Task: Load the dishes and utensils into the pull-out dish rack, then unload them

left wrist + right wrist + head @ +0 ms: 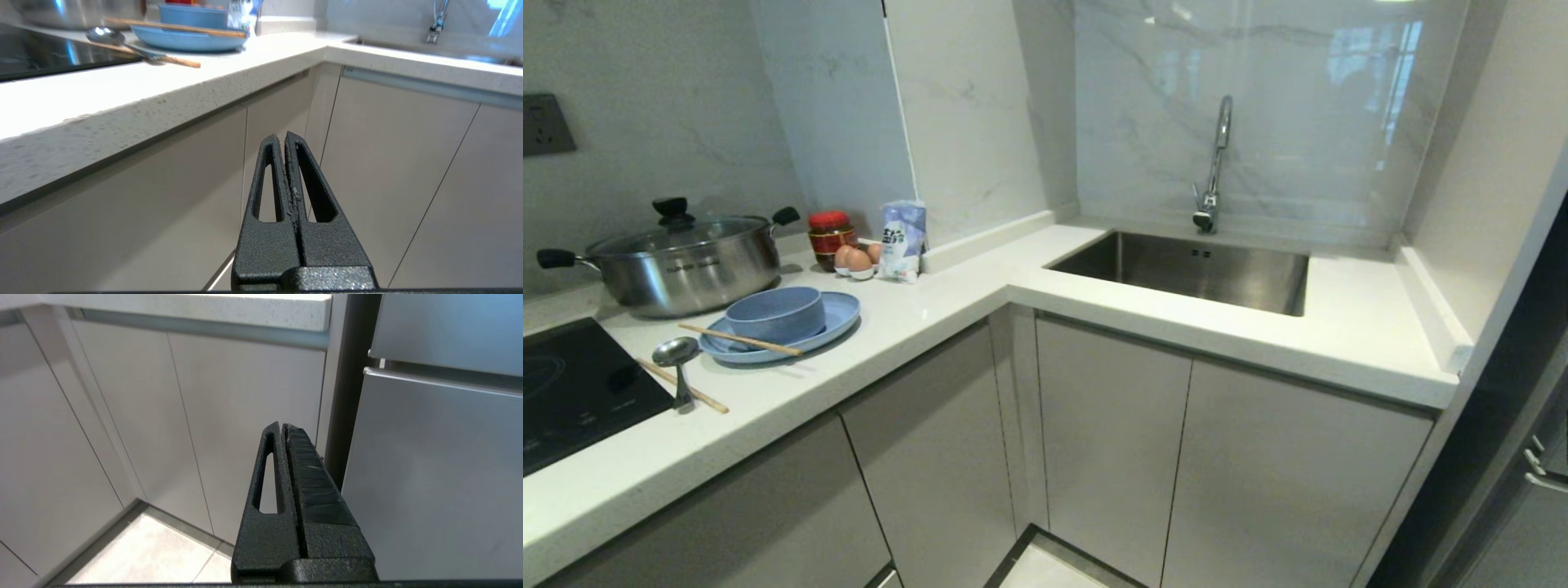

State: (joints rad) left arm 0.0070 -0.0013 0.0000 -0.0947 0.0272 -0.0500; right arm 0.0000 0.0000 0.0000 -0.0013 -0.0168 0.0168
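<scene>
Bowl (pixel 774 314) sits on the plate (pixel 837 320) at far left, chopsticks (pixel 739 339) and spoon (pixel 676 353) alongside, awaiting loading; left gripper (pixel 284 136) and right gripper (pixel 284 426) hang closed, empty, near the cabinets (pixel 1111 441).

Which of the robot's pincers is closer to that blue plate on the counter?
The left. The left pincer hangs shut below the counter edge, with the blue plate in its view above. The right pincer, also shut, faces cabinet doors beside the fridge, plate out of sight.

Head looks down; wrists face cabinet doors (pixel 245 416).
</scene>
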